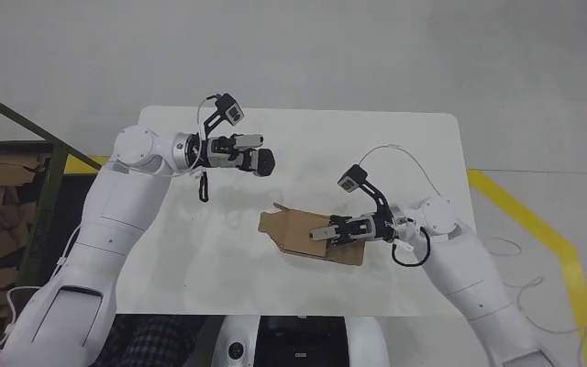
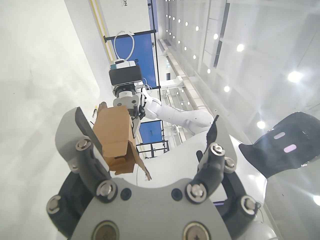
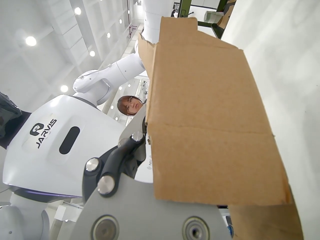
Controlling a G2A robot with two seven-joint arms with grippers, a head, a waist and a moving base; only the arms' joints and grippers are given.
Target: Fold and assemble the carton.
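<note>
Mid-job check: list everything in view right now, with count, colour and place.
carton: 1, brown, partly opened, over the table's near middle, held at one end
table: 1, white, under both arms
flat cardboard: a stack, brown, off the table's left side
rack: 1, dark green, beside that stack
floor line: 1, yellow, off the table's right side
left end effector: 1, black fingers, open, empty, apart from the carton
right end effector: 1, shut on the carton

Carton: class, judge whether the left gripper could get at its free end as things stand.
Probably yes. The left gripper is open and points toward the carton, with nothing between them on the table. The right gripper holds only its other end.
</note>
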